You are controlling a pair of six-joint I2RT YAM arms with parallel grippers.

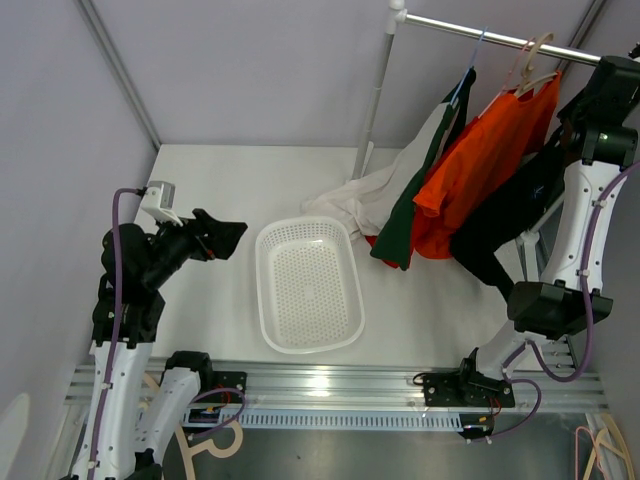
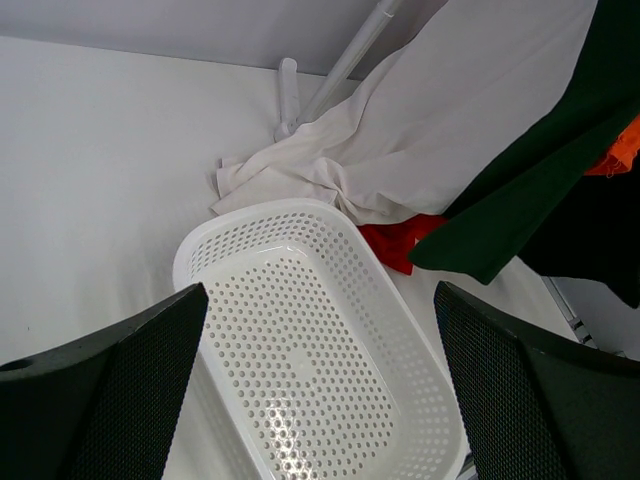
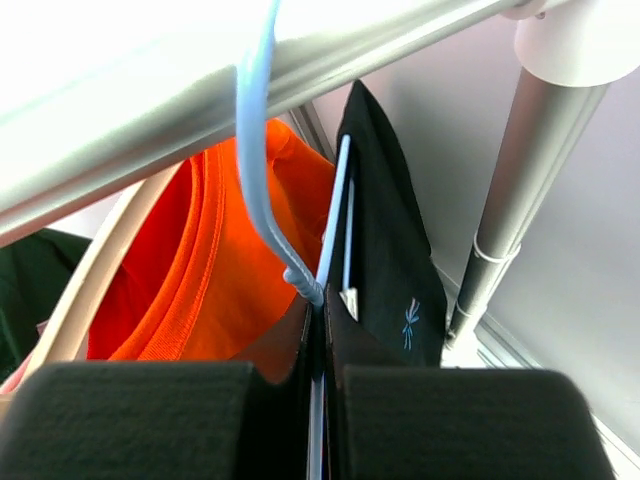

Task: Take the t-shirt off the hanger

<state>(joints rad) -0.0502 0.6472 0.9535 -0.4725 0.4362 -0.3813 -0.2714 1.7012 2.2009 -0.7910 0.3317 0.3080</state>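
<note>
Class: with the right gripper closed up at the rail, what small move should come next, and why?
Probably lift the right gripper slightly: it looks shut on the blue hanger, which is hooked over the rail and carries the black t-shirt.

Closed fingers [image 3: 130, 420] grip blue hanger [image 3: 258, 180], black t-shirt [image 3: 385, 230].

Black t-shirt [image 3: 390, 250] with small blue emblem, hanging on light-blue hanger [image 3: 252, 150], hook over rail [image 3: 120, 120]

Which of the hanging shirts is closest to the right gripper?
The black t-shirt on the light blue hanger; the right gripper is shut on the hanger, while the orange shirt and green shirt hang further left.
</note>
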